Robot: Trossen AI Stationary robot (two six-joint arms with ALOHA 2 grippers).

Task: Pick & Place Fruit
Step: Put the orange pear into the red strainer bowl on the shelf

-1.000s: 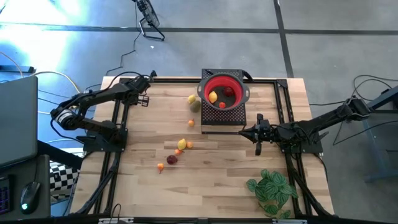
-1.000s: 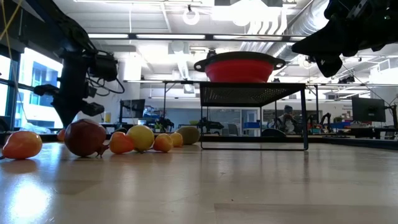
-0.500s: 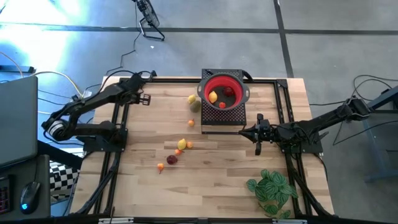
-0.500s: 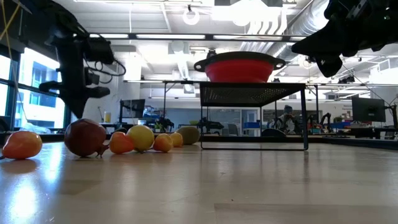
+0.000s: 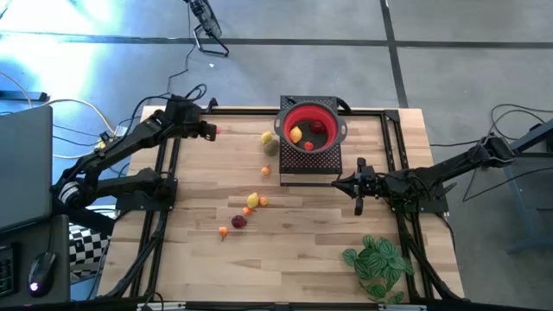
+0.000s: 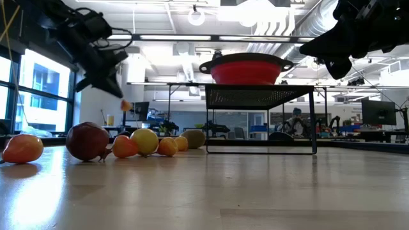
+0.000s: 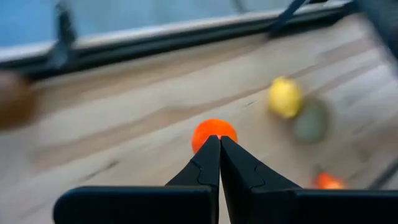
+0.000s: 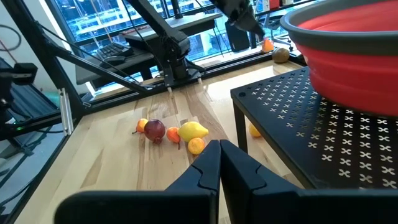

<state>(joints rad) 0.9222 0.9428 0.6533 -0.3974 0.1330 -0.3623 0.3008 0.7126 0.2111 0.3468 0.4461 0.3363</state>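
1. High view: wooden slatted table [image 5: 302, 242] carries a black perforated metal stand [image 5: 309, 161] with a red round bowl [image 5: 310, 128] on it; the bowl holds a yellow fruit [image 5: 295, 134] and red ones. Left gripper [image 5: 210, 130] sits near the table's far left corner with a small round orange fruit [image 5: 216, 130] at its tips. Right gripper [image 5: 339, 182] rests beside the stand, fingers pressed together. Loose fruit cluster [image 5: 244, 210] lies mid-table; green leafy plant [image 5: 378, 263] near the front right.
2. Low view: left gripper [image 6: 118, 96] is raised above the table, orange fruit [image 6: 126, 105] pinched at its tip.
3. Left wrist view: fingers [image 7: 211, 163] closed on the orange fruit [image 7: 212, 130]; a yellow lemon-like fruit [image 7: 285, 97] lies beyond on the wood.
4. Right wrist view: fingers [image 8: 208, 165] shut, holding nothing; fruit cluster [image 8: 171, 132] lies ahead.
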